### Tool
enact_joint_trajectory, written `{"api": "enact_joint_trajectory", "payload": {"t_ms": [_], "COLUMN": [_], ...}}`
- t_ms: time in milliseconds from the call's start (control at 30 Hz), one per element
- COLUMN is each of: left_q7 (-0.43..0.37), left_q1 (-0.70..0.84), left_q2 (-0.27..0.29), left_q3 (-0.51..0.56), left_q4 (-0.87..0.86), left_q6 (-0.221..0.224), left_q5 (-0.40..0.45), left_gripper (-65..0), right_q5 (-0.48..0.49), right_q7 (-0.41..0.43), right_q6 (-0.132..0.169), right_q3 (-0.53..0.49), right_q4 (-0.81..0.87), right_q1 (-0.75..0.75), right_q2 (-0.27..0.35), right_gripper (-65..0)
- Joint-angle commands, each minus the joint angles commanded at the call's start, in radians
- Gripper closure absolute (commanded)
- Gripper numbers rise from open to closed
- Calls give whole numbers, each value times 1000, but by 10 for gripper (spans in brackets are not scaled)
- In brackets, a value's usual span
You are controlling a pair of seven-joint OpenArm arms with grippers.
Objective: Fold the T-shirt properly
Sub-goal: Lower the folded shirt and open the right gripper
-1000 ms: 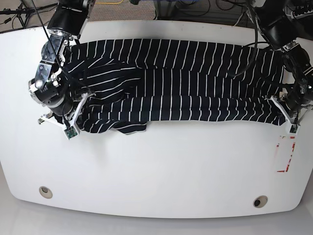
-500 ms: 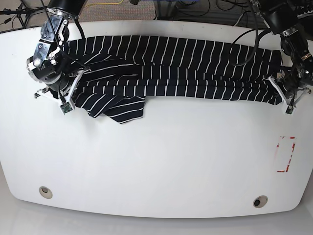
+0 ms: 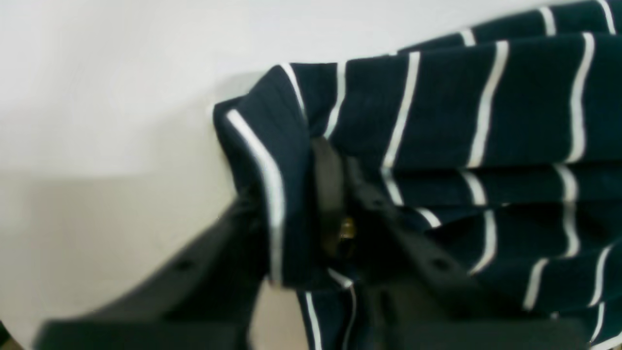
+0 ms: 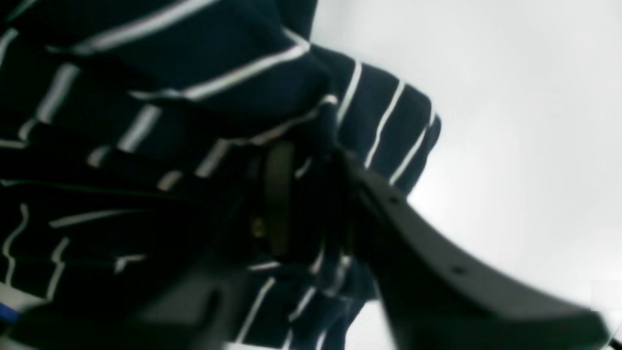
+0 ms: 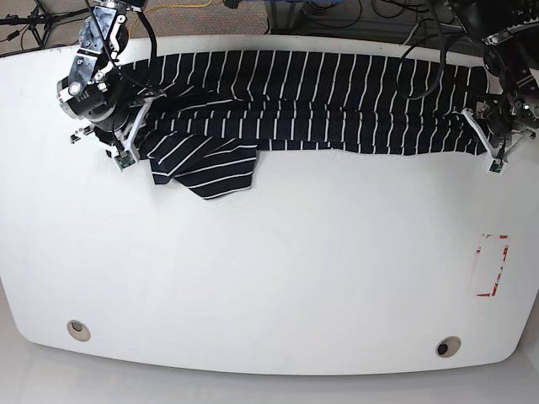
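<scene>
1. The T-shirt lies as a long narrow band across the far side of the table, running from about 10 o'clock to 2 o'clock in the base view; a second ago its near edge sat much nearer mid-table
2. Both arms have carried that near edge away from the onlooker toward 12 o'clock, so the lower part is now doubled over the upper – a lengthwise fold in progress
3. Right gripper, at 10 o'clock, clamped on a bunched corner of cloth; its wrist view shows striped fabric pinched between the dark jaws
4. Left gripper, at 2 o'clock, likewise closed on the hem corner, cloth wrapped round one finger in the wrist view
5. One sleeve spills out at 10–11 o'clock, hanging toward the table centre, not tucked into the band
6. Red marking at 4 o'clock, well clear of the cloth
7. Judgement: the fold looks nearly laid but uneven on the right-arm side; the stray sleeve will likely need tidying before any crosswise fold
</scene>
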Motion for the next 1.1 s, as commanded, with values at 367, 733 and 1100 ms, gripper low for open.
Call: {"api": "enact_joint_trajectory", "payload": {"t_ms": [367,733,1100], "left_q7": [114,318,315], "left_q1": [-11,-77,14], "left_q2": [-14,2,112], "left_q3": [2,-5,-18], "left_q4": [152,390,379], "left_q6": [0,0,0], "left_q5": [-8,-149,-29], "left_gripper": [-532,-529,-304], "right_q5": [40,296,279], "right_q7": [2,-6,0], "right_q6": [0,0,0], "right_q3": [97,236,229], "right_q4": [48,44,-12], "right_q1": [14,49,12], "right_q2": [-71,-78,-83], "right_gripper": [-438,-346,-67]}}
